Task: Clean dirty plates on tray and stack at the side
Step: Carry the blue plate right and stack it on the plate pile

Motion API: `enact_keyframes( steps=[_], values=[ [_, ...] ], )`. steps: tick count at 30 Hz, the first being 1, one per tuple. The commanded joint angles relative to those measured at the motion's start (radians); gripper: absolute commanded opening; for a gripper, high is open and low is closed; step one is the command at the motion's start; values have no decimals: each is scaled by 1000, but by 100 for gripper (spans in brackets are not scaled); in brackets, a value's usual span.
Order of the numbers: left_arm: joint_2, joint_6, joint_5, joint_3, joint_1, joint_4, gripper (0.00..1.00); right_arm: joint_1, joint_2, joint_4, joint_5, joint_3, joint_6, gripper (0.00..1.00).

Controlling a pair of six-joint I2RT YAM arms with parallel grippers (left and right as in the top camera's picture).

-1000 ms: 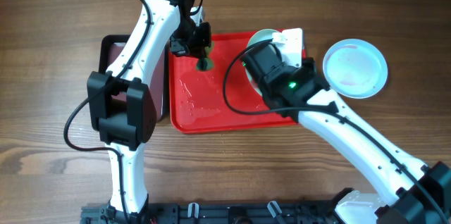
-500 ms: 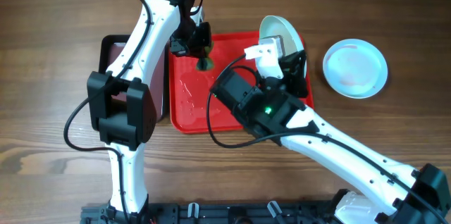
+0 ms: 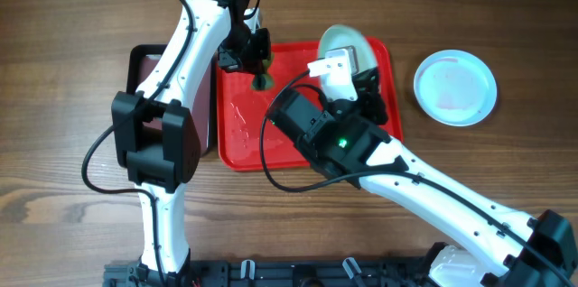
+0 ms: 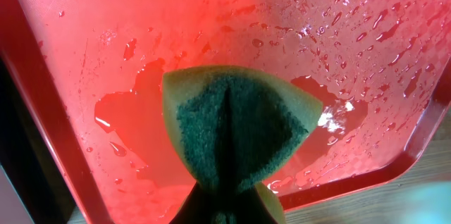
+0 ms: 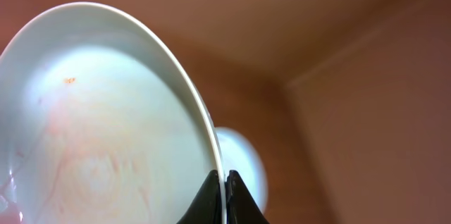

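I see right gripper (image 5: 224, 182) pinching white plate (image 5: 106, 125) by rim, tilted above red tray (image 3: 271, 156), likely shaking water off. Left gripper (image 4: 225, 213) clamps sponge (image 4: 232, 129) over wet tray. Pale-blue plate (image 3: 455, 87) lies aside on table (image 3: 72, 233).

I count two plates, a pale plate (image 3: 346, 38) at one o'clock and a light-blue plate (image 3: 455, 87) at three; two trays, a red tray (image 3: 242, 141) and a maroon tray (image 3: 142, 66); one sponge (image 4: 232, 125).
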Motion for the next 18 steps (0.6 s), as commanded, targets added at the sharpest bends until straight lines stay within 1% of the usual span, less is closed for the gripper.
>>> enact_keyframes(
  steps=[1,4,5,9,12,14,18],
  values=[
    [5,-6,24,-6,-6,3,4,-57,-19,-15,-424,-1,117,4],
    [5,-5,24,-6,-6,3,4,-163,-19,-14,-666,-3,127,4],
    [5,-6,24,-6,-6,3,4,-196,-19,-14,-715,-3,127,4],
    [5,-5,24,-6,-6,3,4,-441,-19,16,-987,-3,124,4],
    [5,-5,24,-6,-6,3,4,-640,-19,45,-1148,-3,120,4],
    [5,-5,24,-6,-6,7,4,-801,-16,59,-1217,-3,121,4],
    [5,-5,24,-6,-6,19,4,-1020,6,55,-1235,-3,124,4]
  ],
)
